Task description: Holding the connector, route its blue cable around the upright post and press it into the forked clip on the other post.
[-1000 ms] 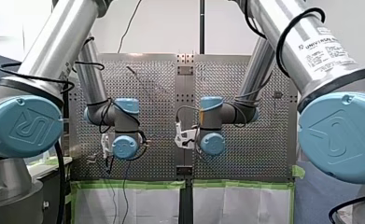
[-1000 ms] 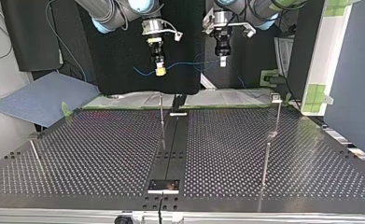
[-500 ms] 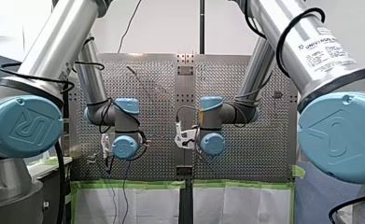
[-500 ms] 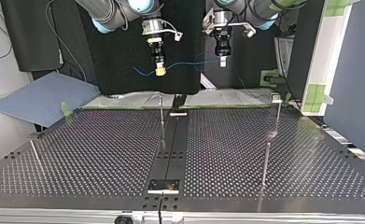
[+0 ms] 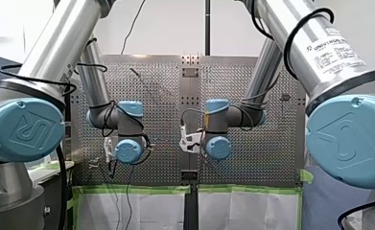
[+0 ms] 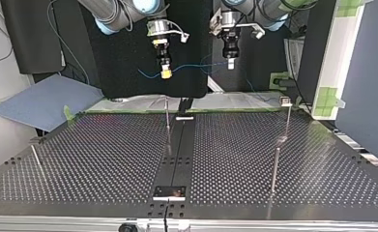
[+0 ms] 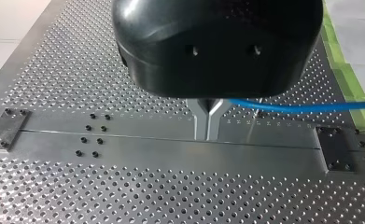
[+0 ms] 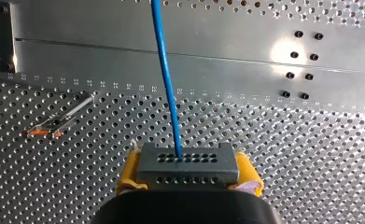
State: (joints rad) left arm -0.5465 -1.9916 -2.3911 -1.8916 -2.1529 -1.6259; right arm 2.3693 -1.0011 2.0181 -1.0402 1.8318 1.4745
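My right gripper (image 8: 189, 175) pinches the grey perforated connector (image 8: 188, 163). My left gripper (image 7: 207, 122), squeezed together, nips its thin blue cable (image 8: 167, 79), probably steadying the span for routing.

The perforated table (image 7: 147, 149) is brushed bare metal with a soft sheen. On my left gripper (image 7: 208, 133) the housing is glossy black plastic and the fingers (image 7: 200, 122) satin metal. The connector (image 8: 188, 164) is matt dark-grey plastic, its blue cable (image 8: 166, 74) smooth.

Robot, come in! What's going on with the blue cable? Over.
Right gripper shut on connector. Left gripper shut on blue cable. Both above the table, cable clear of posts. Nothing blocking.
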